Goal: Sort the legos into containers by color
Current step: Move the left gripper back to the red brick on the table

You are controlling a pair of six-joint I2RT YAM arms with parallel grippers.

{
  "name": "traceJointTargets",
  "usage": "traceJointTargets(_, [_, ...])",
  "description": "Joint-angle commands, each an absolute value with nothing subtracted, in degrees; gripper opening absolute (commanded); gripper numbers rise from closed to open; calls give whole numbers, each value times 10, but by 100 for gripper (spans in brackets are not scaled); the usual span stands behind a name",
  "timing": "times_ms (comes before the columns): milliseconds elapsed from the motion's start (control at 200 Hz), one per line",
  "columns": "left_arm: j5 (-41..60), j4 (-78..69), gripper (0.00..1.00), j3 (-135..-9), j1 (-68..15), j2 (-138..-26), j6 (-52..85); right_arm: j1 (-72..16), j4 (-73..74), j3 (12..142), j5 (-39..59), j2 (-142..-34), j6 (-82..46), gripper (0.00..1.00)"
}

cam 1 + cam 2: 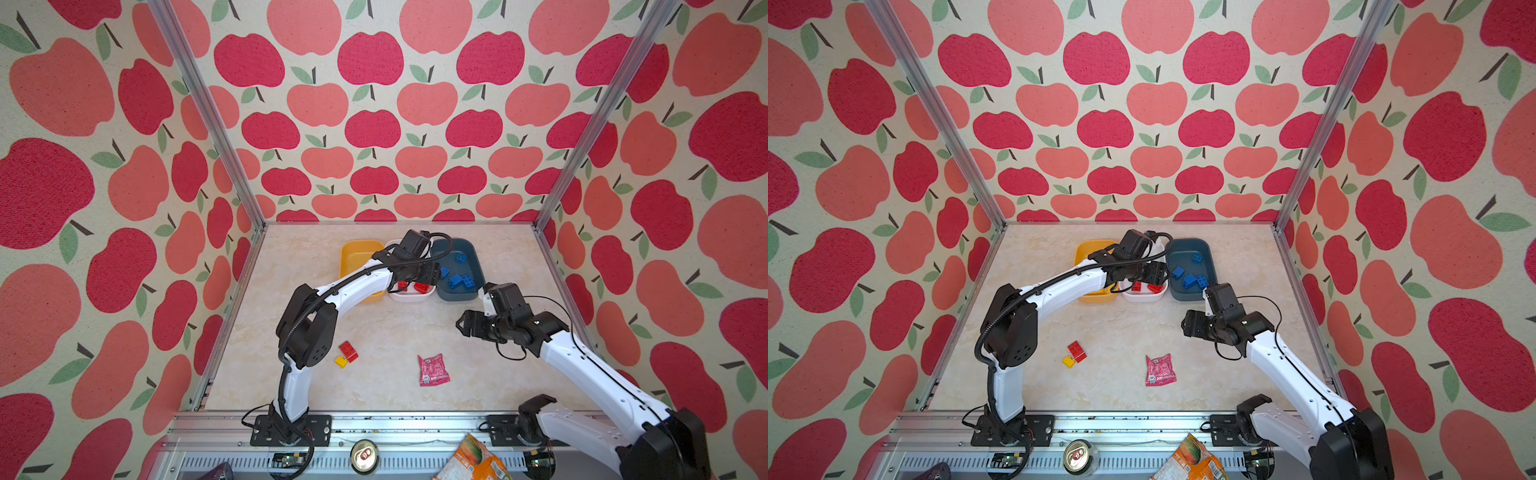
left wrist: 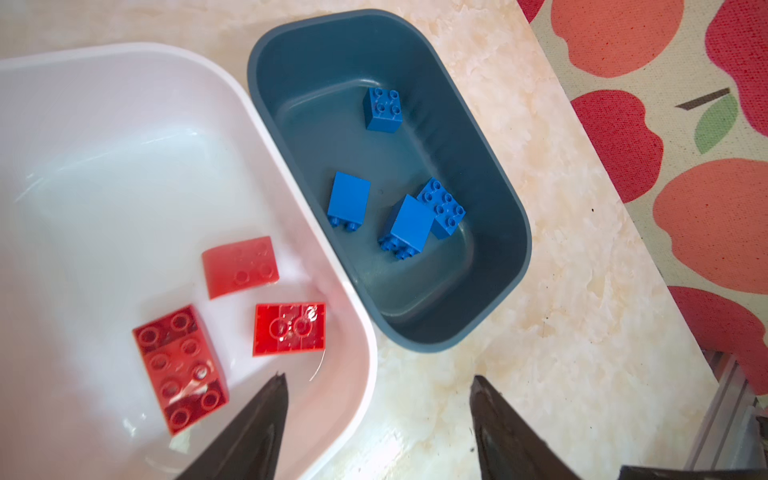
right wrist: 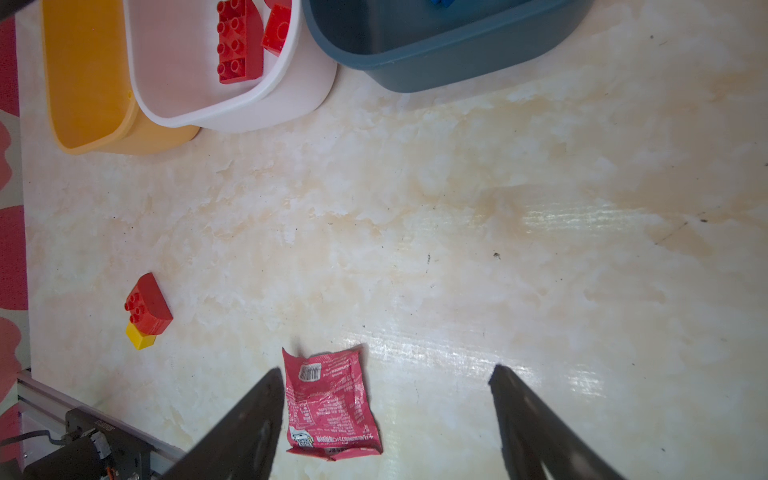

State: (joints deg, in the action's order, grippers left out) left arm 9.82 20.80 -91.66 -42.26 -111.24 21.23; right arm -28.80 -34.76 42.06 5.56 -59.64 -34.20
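Three bins stand in a row at the back: yellow-orange (image 1: 353, 257), white (image 2: 104, 187) and dark blue-grey (image 2: 494, 195). Three red legos (image 2: 178, 365) lie in the white bin, and several blue legos (image 2: 348, 198) lie in the blue-grey one. What the yellow-orange bin (image 3: 83, 83) shows of its inside holds a yellow lego. A red lego (image 1: 348, 351) and a small yellow lego (image 1: 341, 361) touch each other on the table at the front left. My left gripper (image 2: 379, 378) hangs open and empty over the white bin's near corner. My right gripper (image 3: 386, 370) is open and empty above the table.
A crinkled pink snack packet (image 1: 433, 370) lies front centre, by the right gripper's fingers (image 3: 257, 415). A drink can (image 1: 364, 456) and an orange packet (image 1: 473, 461) sit on the front rail. Apple-patterned walls and aluminium posts enclose the table.
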Motion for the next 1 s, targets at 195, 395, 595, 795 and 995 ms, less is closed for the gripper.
traceJointTargets(195, [14,213,73,-736,-426,-948,279,-286,-348,435,70,-611,-341,81])
traceJointTargets(395, [-43,272,74,-659,-426,-859,345,-286,-341,440,76,-622,-339,81])
traceJointTargets(595, [-72,312,75,-588,-423,-796,414,-287,-338,446,80,-631,-334,81])
traceJointTargets(795, [-77,348,77,-540,-409,-766,476,-287,-341,453,82,-640,-330,81])
traceJointTargets(995, [-73,395,78,-505,-386,-735,531,-288,-344,454,83,-640,-330,81])
